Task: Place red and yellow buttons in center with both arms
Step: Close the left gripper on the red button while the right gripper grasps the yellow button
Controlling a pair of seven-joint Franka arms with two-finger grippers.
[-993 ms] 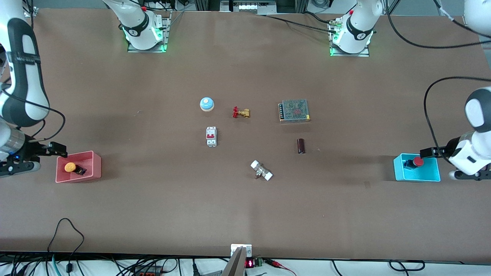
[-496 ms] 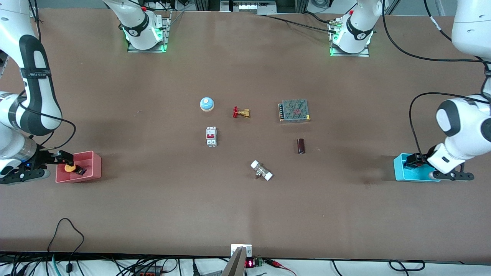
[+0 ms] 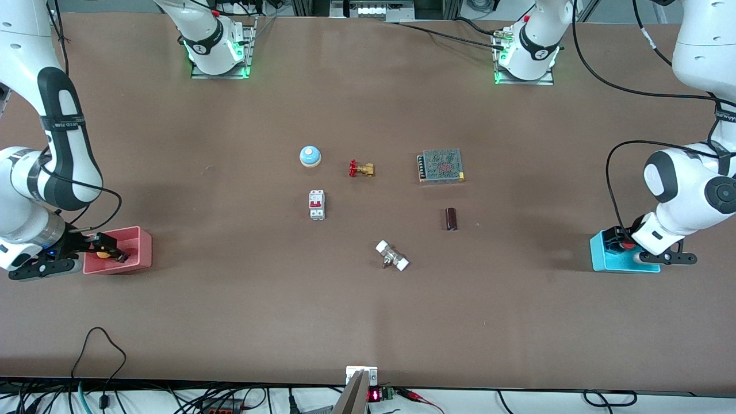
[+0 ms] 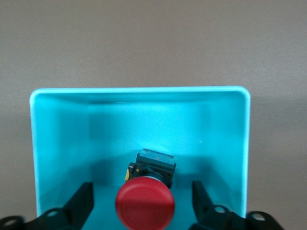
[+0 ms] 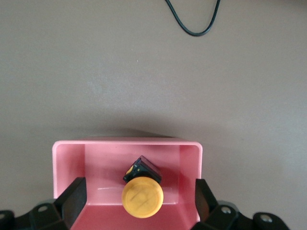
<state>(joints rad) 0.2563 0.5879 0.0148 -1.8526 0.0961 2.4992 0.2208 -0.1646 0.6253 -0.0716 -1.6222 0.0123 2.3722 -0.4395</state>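
A small push-button with a round red cap [image 4: 145,207] on a short dark body sits inside a shallow turquoise plastic bin [image 4: 62,143] at the left arm's end of the brown table [image 3: 368,322]. The left gripper [image 4: 143,203] is lowered into this bin, with the red cap between its two black fingers [image 4: 79,203]. The fingers stand apart, each with a clear gap to the cap, touching nothing and holding nothing.

At the right arm's end of the table, a push-button with a round orange-yellow cap [image 5: 141,197] lies tilted on its dark body inside a shallow pink plastic bin [image 5: 67,163]. The right gripper [image 5: 139,199] is down at this bin with the yellow cap midway between its black fingers [image 5: 72,196]. They are spread wide, almost as wide as the bin itself, well clear of the cap and empty.

In the middle of the table lie a blue dome bell and a brass valve with a red handle [image 3: 361,168].
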